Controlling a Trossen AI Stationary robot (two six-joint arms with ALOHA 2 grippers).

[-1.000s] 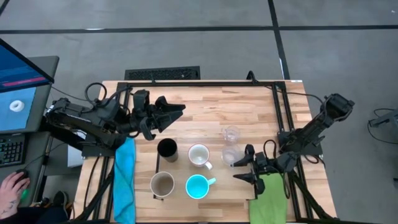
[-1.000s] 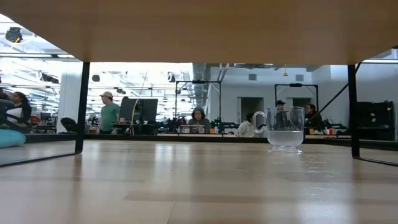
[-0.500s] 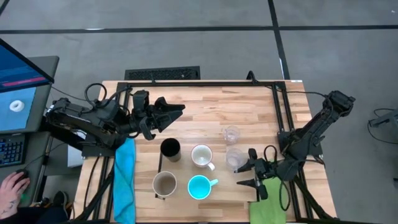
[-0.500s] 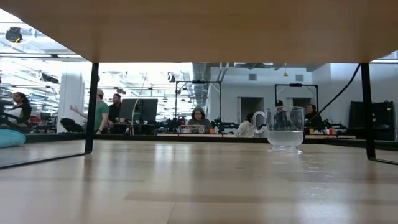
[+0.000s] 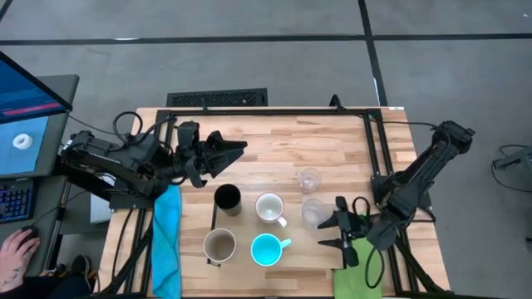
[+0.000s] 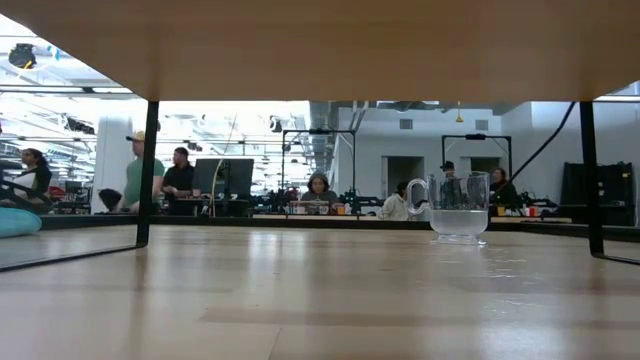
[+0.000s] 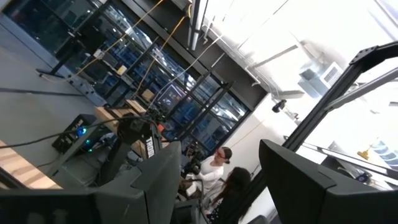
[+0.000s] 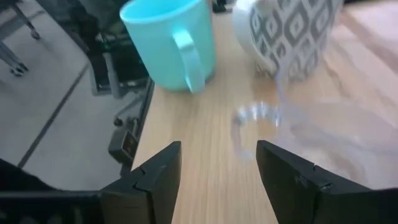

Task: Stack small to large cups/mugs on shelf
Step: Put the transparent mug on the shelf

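The clear glass (image 5: 314,212) nearest the right gripper (image 5: 336,232) stands upright on the shelf (image 5: 332,154), just beside the white patterned mug (image 5: 268,208) and near a second clear glass (image 5: 309,178) farther toward the back rail. It looks thin-walled and light, smooth enough to slip, and brittle, so I judge a gentle squeeze across its wall, low on the body where it is stiffest, to be the safer hold; pinching the rim alone could tip it or crack it. In the right wrist view its handle shows as a faint ring directly ahead of the two dark fingers (image 8: 155,177), which stand spread apart with nothing between them, and the blue mug (image 8: 169,40) with its handle sits beyond. From above, the blue mug, a beige mug (image 5: 218,246) and a black tumbler (image 5: 225,199) complete the group; these look heavier and sturdier, and their handles, where they have them, give an obvious place to grab. No cup is nested in another yet. The left gripper (image 5: 239,146) waits over the back left part of the board, well away from the cups, its fingers likewise spread and empty. A green cloth (image 5: 359,270) lies under the right arm and a blue cloth (image 5: 167,241) along the left edge.
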